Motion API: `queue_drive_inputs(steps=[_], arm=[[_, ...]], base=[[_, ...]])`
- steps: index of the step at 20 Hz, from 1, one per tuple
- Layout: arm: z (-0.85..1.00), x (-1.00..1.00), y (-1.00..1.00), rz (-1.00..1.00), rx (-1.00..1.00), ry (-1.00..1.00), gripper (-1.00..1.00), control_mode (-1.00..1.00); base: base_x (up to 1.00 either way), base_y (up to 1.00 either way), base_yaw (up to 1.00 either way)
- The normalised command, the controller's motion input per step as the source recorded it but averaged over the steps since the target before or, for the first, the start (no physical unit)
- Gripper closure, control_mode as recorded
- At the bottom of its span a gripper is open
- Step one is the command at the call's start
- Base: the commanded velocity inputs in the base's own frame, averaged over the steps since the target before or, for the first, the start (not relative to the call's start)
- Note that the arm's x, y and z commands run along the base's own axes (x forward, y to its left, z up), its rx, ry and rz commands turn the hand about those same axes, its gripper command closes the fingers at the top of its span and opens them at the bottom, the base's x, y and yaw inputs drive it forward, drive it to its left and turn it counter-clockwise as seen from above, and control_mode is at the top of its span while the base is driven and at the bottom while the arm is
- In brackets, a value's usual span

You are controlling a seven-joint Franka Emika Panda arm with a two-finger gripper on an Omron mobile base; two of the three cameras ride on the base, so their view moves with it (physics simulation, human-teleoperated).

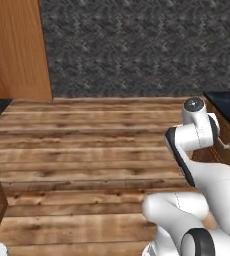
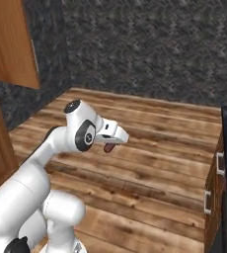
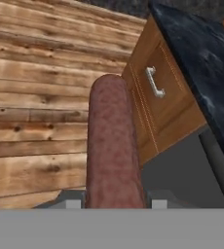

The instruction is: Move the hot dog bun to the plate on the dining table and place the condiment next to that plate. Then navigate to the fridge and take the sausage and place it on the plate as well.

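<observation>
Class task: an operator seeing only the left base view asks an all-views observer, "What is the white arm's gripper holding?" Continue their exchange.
Observer: The gripper is shut on a long reddish-brown sausage, per the hand view.
Operator: Any sign of it elsewhere?
Observer: In the right base view its rounded end pokes out beneath the gripper, above the wooden plank floor.

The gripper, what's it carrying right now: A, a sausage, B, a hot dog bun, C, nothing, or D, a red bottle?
A: in the hand view a long reddish-brown sausage sticks out from between the fingers of the gripper, shut on it over the wood floor.
</observation>
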Motion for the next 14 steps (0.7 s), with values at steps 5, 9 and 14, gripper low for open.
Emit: queue_drive_inputs(steps=[5, 9, 14], arm=[[0.0, 0.0, 0.0, 0.0, 0.0, 0.0, 1.0, 1.0], [0.0, 0.0, 0.0, 0.0, 0.0, 0.0, 1.0, 1.0], [0.0, 0.0, 0.0, 0.0, 0.0, 0.0, 1.0, 1.0]], base=[[1.0, 0.03, -0.07], [1.0, 0.07, -0.09], [1.0, 0.13, -0.12]])
